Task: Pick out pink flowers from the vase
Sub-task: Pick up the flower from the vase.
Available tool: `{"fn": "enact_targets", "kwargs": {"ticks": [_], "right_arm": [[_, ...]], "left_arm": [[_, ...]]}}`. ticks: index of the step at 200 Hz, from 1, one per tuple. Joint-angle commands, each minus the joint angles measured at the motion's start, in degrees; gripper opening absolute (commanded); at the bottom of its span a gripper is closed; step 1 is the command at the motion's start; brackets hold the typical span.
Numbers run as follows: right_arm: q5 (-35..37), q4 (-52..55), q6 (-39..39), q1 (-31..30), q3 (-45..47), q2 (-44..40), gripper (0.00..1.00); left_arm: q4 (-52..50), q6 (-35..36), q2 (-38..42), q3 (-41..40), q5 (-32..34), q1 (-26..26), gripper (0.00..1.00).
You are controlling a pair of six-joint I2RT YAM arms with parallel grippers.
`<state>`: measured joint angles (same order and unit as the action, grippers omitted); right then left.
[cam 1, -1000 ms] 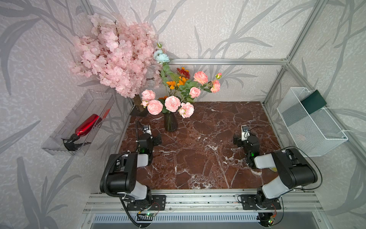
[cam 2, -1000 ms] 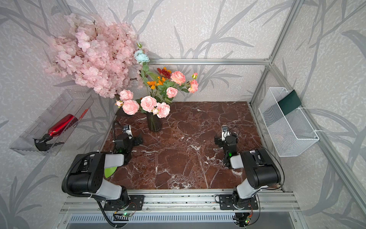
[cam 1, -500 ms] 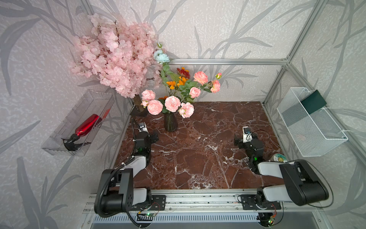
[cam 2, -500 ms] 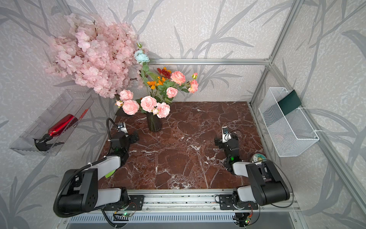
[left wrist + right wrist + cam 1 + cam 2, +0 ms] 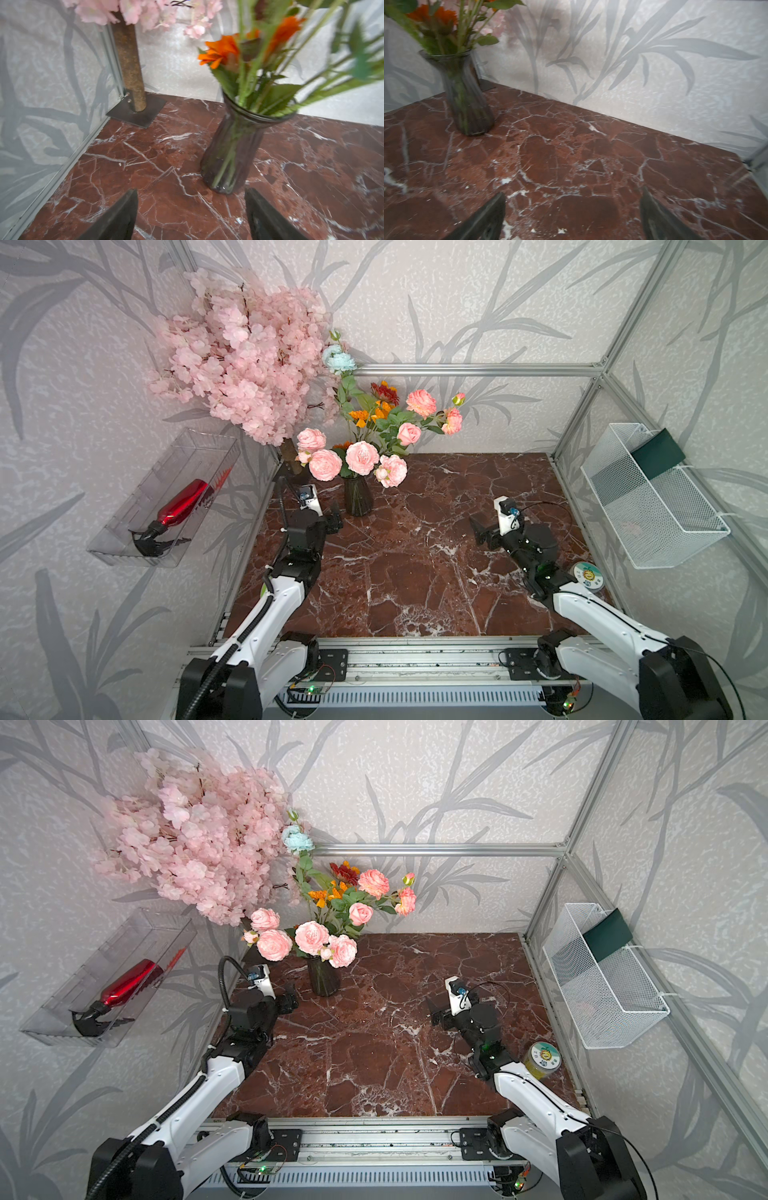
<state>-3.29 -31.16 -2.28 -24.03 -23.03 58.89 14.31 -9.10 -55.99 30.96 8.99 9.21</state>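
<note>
The dark ribbed glass vase (image 5: pixel 357 499) (image 5: pixel 323 979) stands at the back left of the marble table (image 5: pixel 415 572). Several pink flowers (image 5: pixel 361 457) (image 5: pixel 311 937) fan out from it on green stems, among orange, red and pale-blue blooms. My left gripper (image 5: pixel 334 515) (image 5: pixel 291 996) hovers low, just left of the vase and apart from it, open and empty. In the left wrist view the vase (image 5: pixel 232 149) stands close ahead of the gripper (image 5: pixel 190 190), nearer one finger. My right gripper (image 5: pixel 478 526) (image 5: pixel 573 191) is open over bare marble, far from the vase (image 5: pixel 467 99).
A pale-pink blossom tree (image 5: pixel 249 356) with a brown trunk (image 5: pixel 129 66) stands in the back left corner. A clear bin with a red bottle (image 5: pixel 183 502) hangs on the left wall, a white wire basket (image 5: pixel 652 506) on the right. A small round jar (image 5: pixel 588 576) sits beside the right arm.
Both elbows have swung back and outward. The left gripper has come close to the vase and its jaws have narrowed a little. The jar by the right arm has come into view.
</note>
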Motion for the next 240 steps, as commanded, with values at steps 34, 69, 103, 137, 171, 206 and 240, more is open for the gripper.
{"fn": "enact_targets", "kwargs": {"ticks": [34, 69, 103, 137, 171, 206, 240], "right_arm": [[2.62, -4.95, -0.53, -18.60, -4.69, 4.53, 0.99], [5.08, -16.03, 0.66, -25.92, -6.29, 10.71, 0.99], [5.96, -28.64, 2.32, -30.36, -6.23, 18.09, 0.99], [8.72, -38.77, 3.17, -34.03, -5.41, 23.55, 0.99], [11.83, -42.13, 2.10, -37.62, -4.37, 24.82, 0.99], [12.34, -43.99, 2.94, -38.28, -3.52, 25.39, 0.99], [12.69, -44.08, 2.98, -38.29, -3.00, 25.00, 0.99]], "left_arm": [[14.45, 5.70, 3.60, -8.23, -5.46, 1.50, 0.58], [19.68, 10.28, 3.71, -10.11, -7.23, 1.60, 0.48], [28.67, 16.75, -0.35, -11.60, -12.82, 1.60, 0.44], [36.58, 20.57, -7.24, -9.60, -13.18, 1.60, 0.38], [37.68, 24.12, -11.61, -5.85, -12.54, 1.69, 0.32], [37.10, 27.91, -15.61, -1.70, -13.25, 1.94, 0.32], [36.94, 30.23, -18.71, 1.48, -13.95, 2.21, 0.35]]}}
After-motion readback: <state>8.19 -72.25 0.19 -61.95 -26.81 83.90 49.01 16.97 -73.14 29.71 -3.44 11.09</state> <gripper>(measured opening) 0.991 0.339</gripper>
